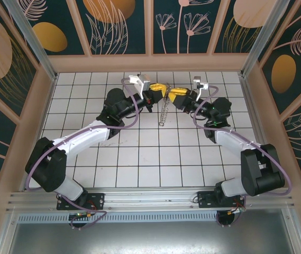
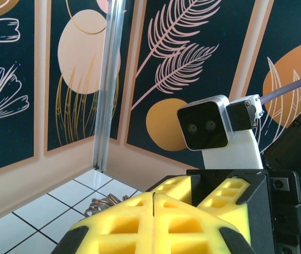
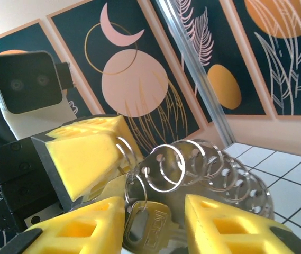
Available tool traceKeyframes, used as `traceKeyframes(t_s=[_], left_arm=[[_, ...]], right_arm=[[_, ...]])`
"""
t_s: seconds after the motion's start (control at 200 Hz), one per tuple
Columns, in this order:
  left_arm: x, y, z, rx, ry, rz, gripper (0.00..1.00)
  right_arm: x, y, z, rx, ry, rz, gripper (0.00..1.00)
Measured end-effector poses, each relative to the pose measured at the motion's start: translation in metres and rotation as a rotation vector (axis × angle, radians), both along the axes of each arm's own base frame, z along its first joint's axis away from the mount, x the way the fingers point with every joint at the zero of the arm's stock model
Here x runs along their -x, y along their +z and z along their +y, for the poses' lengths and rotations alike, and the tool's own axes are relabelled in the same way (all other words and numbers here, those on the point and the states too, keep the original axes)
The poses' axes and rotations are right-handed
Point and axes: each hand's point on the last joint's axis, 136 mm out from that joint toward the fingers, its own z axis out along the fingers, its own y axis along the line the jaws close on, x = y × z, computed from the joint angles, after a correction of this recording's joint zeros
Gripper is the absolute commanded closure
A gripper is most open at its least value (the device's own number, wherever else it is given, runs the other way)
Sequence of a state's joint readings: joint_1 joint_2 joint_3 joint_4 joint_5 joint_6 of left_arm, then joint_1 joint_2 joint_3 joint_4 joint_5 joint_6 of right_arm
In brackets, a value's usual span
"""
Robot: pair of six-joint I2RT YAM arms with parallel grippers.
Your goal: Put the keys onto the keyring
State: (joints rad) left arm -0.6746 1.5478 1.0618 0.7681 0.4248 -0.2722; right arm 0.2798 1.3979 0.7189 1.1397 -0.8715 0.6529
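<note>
With my left claw (image 2: 154,203) clenched on the keyring (image 3: 208,164) at 9 o'clock, my right claw (image 3: 153,211) (parted, the key (image 3: 146,235) loose between its fingers (image 3: 219,222)) should pinch it squarely before threading.

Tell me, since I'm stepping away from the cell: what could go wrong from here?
The right gripper stands open around the key; if not fully threaded, it might fall to the table. The keyring hangs from the shut left gripper, so a tug could free it. The grippers sit nose to nose and might collide.
</note>
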Motion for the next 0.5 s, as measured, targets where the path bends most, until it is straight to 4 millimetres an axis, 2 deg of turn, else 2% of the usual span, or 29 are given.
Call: traceKeyframes(t_s=[0.145,0.28,0.5], left_arm=[[0.000,-0.005,0.000,0.003,-0.003,0.012,1.00],[0.000,-0.009,0.000,0.000,-0.004,0.020,1.00],[0.002,-0.010,-0.001,0.001,-0.018,0.029,1.00]], right_arm=[[-0.001,-0.002,-0.009,-0.009,-0.022,0.015,0.56],[0.002,-0.006,-0.011,-0.019,-0.018,0.028,0.56],[0.005,0.002,-0.011,-0.041,-0.008,0.012,0.56]])
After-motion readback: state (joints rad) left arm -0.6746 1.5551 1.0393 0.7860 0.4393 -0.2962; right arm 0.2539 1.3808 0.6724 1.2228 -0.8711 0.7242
